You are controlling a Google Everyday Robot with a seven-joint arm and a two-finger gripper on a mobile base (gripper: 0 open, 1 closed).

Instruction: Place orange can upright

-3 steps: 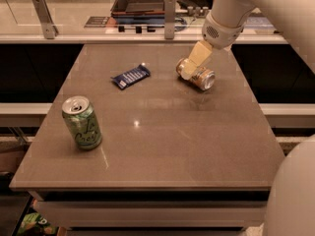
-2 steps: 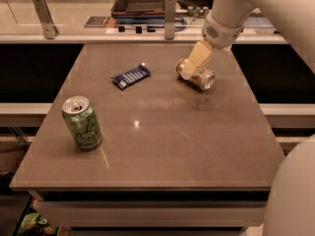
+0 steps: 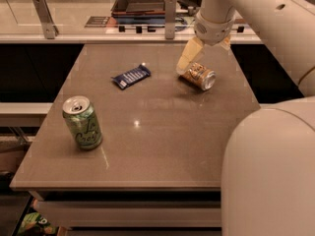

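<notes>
1. Since a second ago, the arm has slid a little toward 9 o'clock. Nothing lying on the table has budged.
2. Closest to us, at 8 o'clock on the table, the green can stands straight up. It is well apart from everything else.
3. Farther back, at 11 o'clock, the blue snack bar lies flat.
4. At 1 o'clock on the table, the orange can lies on its side. Its long way runs from 10 o'clock to 4 o'clock. Its silver end points to 4 o'clock.
5. The gripper is right at the can's 10 o'clock end, touching it or almost touching it. It is open and is not squeezing the can.
6. I think the next move hangs on this tilt. The can must turn until its long way points straight up and one silver end sits flat on the table.
7. Count: two cans, one orange and one green. One snack bar. One gripper on one arm.
</notes>
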